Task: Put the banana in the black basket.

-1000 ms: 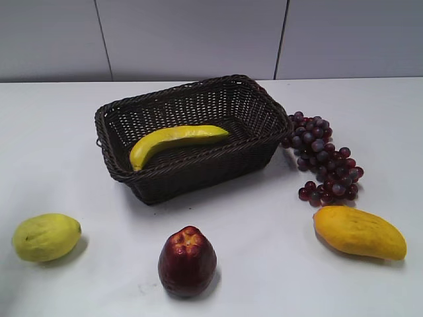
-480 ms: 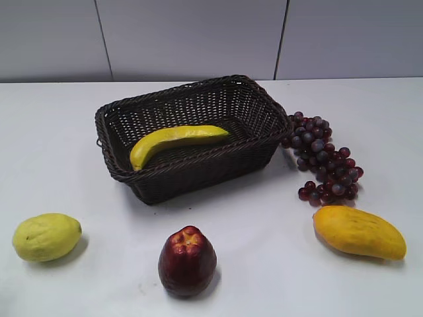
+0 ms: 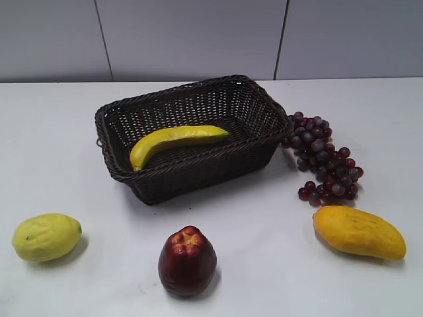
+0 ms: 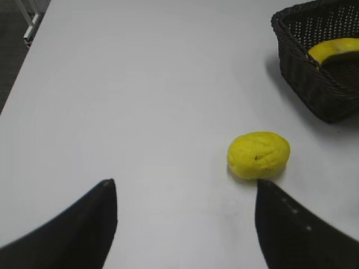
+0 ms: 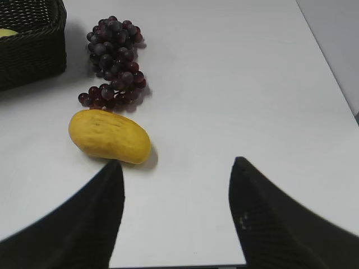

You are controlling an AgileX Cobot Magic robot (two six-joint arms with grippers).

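- Banana point(image 3: 173, 140) business looks done; nearest, both tools sit back over bare bench point(image 3: 264, 211).
- Left tool point(image 4: 182, 193) is spread and empty, just short of the lemon point(image 4: 258, 155).
- Right tool point(image 5: 176, 174) is spread and empty beside the mango point(image 5: 109, 136).
- Farther off, the banana lies inside the black basket point(image 3: 165, 178), long axis running left-right, tilted; it is ahead-right of the left tool.

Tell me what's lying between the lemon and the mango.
The dark red fruit sits between the lemon and the mango, seen in the exterior view.
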